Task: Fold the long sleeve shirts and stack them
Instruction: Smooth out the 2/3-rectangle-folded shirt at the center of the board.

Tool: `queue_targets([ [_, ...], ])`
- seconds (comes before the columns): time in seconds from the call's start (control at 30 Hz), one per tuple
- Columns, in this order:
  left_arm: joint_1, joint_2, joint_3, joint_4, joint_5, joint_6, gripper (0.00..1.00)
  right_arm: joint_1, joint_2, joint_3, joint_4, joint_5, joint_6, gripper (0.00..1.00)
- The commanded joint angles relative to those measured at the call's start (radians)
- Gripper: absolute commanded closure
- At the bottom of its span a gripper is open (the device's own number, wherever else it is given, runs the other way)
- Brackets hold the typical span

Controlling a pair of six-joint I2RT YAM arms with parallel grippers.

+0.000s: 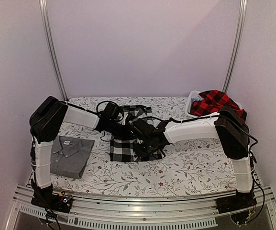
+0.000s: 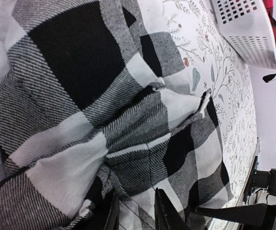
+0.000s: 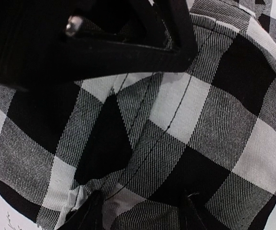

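The black-and-white check shirt (image 1: 122,149) lies bunched in the middle of the table, and it fills the left wrist view (image 2: 80,72) and the right wrist view (image 3: 200,120). My left gripper (image 1: 115,125) is at its far left part, jaws part open at a raised fold of the cloth (image 2: 137,213). My right gripper (image 1: 146,140) hovers just over the shirt's right side, open, with flat cloth between its fingertips (image 3: 138,213). The plain grey shirt (image 1: 71,155) lies folded at the near left. The red-and-black check shirt (image 1: 215,101) hangs out of the basket.
The white plastic basket (image 1: 192,103) stands at the back right corner and also shows in the left wrist view (image 2: 245,28). The table has a floral cloth (image 1: 190,165). The left arm's black body (image 3: 104,43) crosses the top of the right wrist view.
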Motion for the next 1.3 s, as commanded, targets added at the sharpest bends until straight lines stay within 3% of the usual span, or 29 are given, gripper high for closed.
queue_targets([
  [0.0,0.018,0.038,-0.007,-0.036,-0.027,0.022,0.74,0.01,0.039,0.014,-0.073,0.027,0.032,0.45],
  [0.27,0.02,0.009,0.006,-0.054,-0.024,0.055,0.74,-0.01,-0.108,-0.034,-0.067,0.005,0.04,0.42],
  [0.57,0.021,-0.006,0.02,-0.071,-0.027,0.07,0.74,-0.045,-0.221,-0.241,-0.012,-0.073,0.097,0.55],
  [0.8,0.019,-0.055,0.041,-0.077,-0.016,0.077,0.7,-0.06,-0.217,-0.311,0.041,-0.125,0.122,0.57],
  [1.03,0.015,-0.234,-0.004,-0.106,-0.04,0.065,0.61,-0.08,-0.308,-0.316,0.031,-0.12,0.114,0.56],
  [1.27,0.015,-0.496,-0.246,-0.145,-0.119,0.035,0.59,-0.097,-0.391,-0.377,0.041,-0.147,0.105,0.53],
])
